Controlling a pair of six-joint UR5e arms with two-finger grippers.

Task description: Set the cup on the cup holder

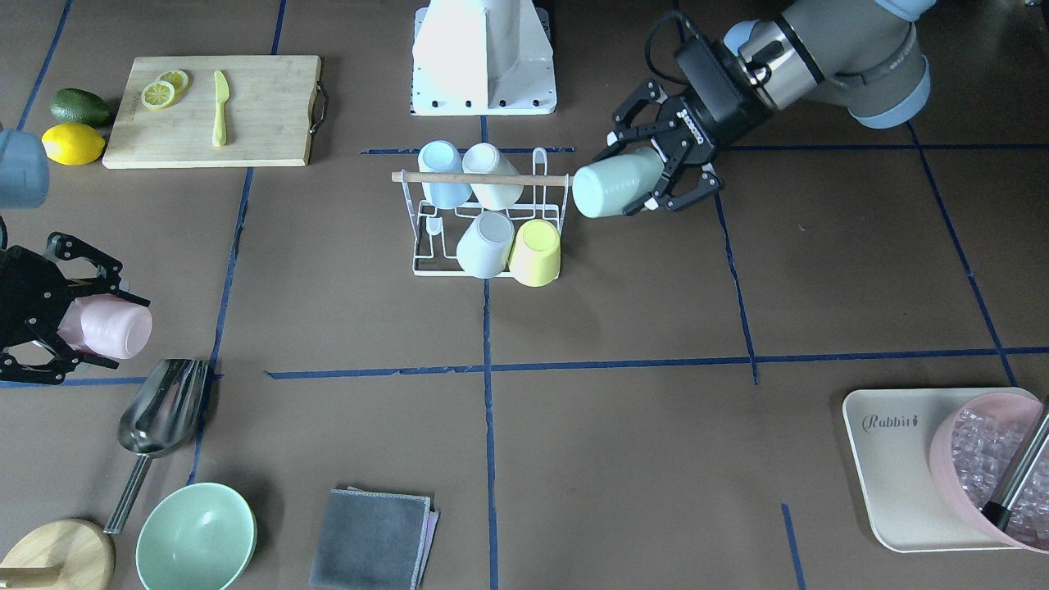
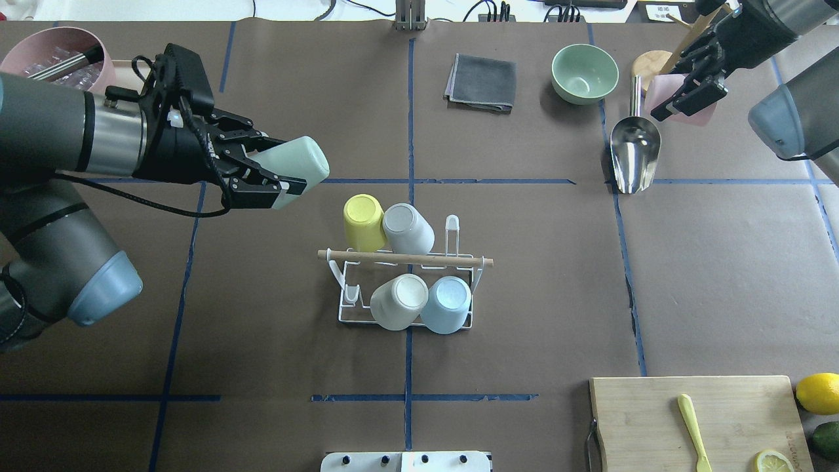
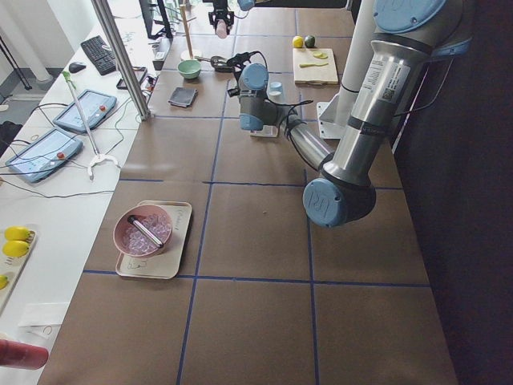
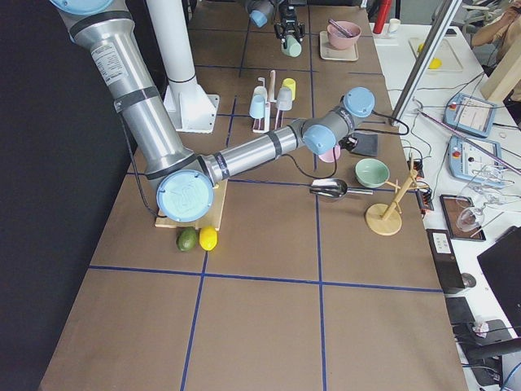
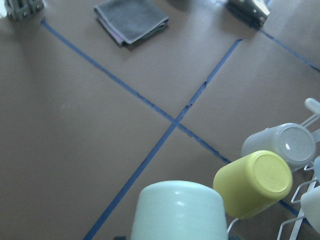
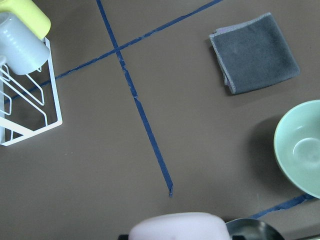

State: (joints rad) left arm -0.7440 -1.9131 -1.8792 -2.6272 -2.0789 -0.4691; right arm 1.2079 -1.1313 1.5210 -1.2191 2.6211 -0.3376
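The white wire cup holder with a wooden rod stands mid-table and carries a yellow cup, a grey cup, a white cup and a light blue cup. My left gripper is shut on a pale mint cup, held sideways in the air to the left of the holder; it also shows in the front view. My right gripper is shut on a pink cup, held far off near the scoop. The pink cup also shows in the front view.
A steel scoop, a green bowl and a grey cloth lie at the far side. A cutting board with a knife, a lemon and an avocado sits near right. A pink bowl of ice stands on a tray.
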